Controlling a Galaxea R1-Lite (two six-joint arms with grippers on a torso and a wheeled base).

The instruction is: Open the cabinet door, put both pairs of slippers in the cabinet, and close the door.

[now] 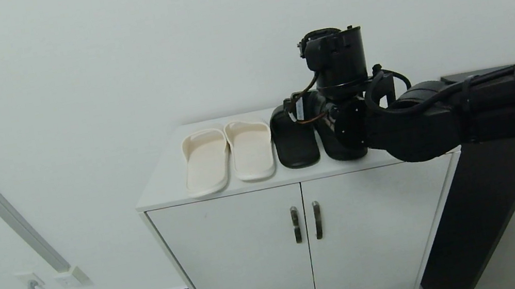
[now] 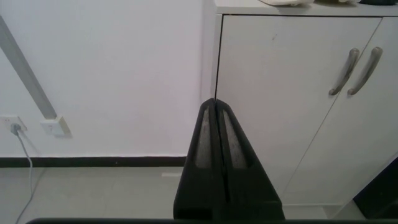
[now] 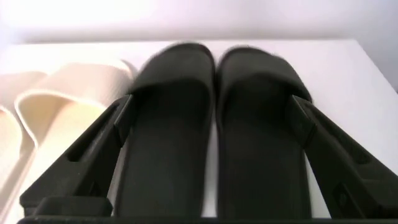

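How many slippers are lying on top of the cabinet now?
4, all on the cabinet top. The outer cream slipper and inner cream slipper lie on its left part; the first black slipper beside them, the second black slipper rightmost, partly behind the right arm.

Nothing readable on my feeds, honestly. I looked over the cabinet doors (image 1: 235,263), the cream slippers (image 1: 228,157), the black slippers (image 1: 295,143) and the wall socket (image 1: 29,281), and I can't make out any lettering, number, label or sign on them
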